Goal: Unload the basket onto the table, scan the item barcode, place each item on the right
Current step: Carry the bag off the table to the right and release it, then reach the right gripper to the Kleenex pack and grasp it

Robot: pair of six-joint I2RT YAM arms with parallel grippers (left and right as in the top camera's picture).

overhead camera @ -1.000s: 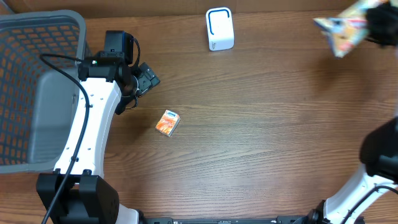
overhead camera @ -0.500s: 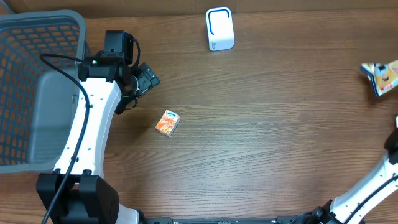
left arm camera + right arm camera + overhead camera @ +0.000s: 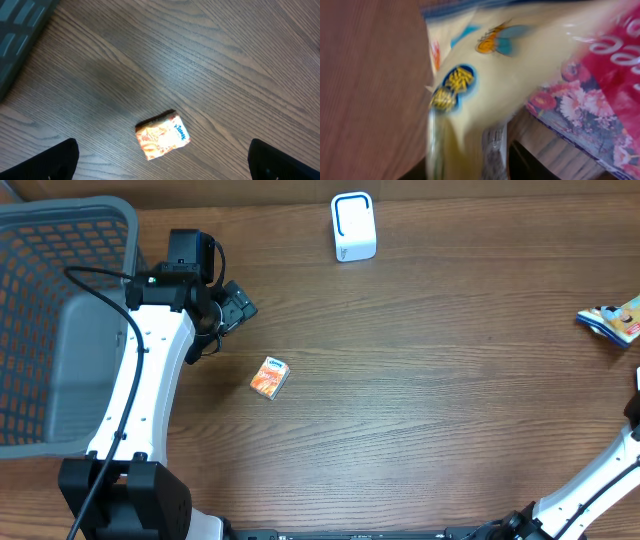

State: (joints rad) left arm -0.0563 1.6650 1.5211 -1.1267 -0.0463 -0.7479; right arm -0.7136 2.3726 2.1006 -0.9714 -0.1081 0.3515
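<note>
Apparently between scans: left fingers (image 3: 238, 304) spread wide, empty, tissue pack (image 3: 162, 136) ahead; right fingers unreadable against snack packet (image 3: 612, 321); next, grasp pack.

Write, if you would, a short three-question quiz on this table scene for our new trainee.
1. True or false: the left end effector is shut on the orange tissue packet.
2. Which thing stands at the top of the overhead view? A) white scanner B) kettle C) lamp
3. Fill in: the gray basket sits on the robot's ____ side.

Key: 1 false, it is open and apart from the packet; 2 A; 3 left.
</note>
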